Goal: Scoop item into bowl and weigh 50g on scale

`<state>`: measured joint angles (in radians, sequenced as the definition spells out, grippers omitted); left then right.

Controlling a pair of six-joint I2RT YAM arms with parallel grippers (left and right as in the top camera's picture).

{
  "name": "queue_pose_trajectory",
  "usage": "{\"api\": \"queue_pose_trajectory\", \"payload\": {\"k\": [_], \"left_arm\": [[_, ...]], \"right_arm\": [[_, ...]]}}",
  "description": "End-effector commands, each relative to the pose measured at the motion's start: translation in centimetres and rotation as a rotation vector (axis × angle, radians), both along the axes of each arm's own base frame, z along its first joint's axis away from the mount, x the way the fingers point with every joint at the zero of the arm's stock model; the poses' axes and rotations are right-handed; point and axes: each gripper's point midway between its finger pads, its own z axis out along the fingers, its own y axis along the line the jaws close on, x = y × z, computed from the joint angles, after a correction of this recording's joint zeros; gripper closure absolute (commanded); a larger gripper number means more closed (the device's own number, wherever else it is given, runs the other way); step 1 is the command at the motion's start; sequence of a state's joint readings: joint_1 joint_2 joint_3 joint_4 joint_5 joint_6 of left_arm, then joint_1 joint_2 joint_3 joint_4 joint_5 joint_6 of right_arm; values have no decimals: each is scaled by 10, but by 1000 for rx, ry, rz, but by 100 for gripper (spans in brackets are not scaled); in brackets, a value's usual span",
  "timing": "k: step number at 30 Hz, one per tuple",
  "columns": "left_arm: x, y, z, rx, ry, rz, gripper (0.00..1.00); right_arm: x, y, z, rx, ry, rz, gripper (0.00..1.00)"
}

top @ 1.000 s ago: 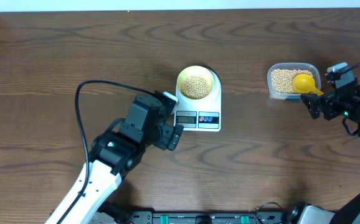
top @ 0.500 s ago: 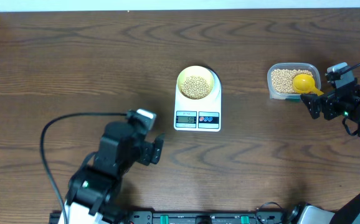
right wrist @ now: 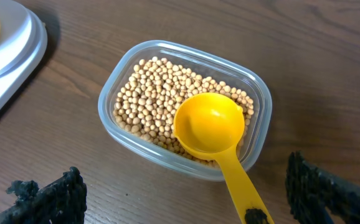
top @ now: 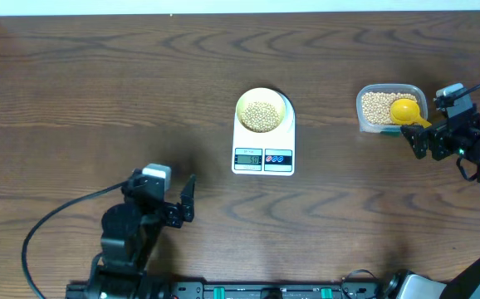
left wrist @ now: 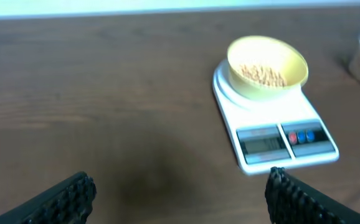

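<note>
Beans (top: 262,115) in bowl (top: 242,103) on scale (top: 263,158); more in clear tub (right wrist: 114,87), yellow scoop (right wrist: 210,121) lying on top. Left gripper (left wrist: 177,196) and right gripper (right wrist: 186,198) spread wide, holding nothing.

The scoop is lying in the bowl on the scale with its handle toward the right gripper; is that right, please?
No: the scoop lies in the tub of beans, not the bowl, handle toward the right gripper; the right wrist view shows it.

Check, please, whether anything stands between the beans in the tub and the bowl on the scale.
Nothing visible does. Only wooden table lies between the beans in the clear tub and the yellow-green bowl on the scale.
</note>
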<state>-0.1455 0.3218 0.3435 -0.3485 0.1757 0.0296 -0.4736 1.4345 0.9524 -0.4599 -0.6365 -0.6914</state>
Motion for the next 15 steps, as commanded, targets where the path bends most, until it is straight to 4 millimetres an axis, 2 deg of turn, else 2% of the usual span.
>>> {"api": "queue_pose_trajectory", "payload": {"k": [1,15], "left_arm": [[1,7,3,-21,-65,26,11],[10,36,35,-34,-395,144,11]], "right_arm": [[-1,2,8,-3,-27,18,1],[-1,2,8,-3,-27,18,1]]}}
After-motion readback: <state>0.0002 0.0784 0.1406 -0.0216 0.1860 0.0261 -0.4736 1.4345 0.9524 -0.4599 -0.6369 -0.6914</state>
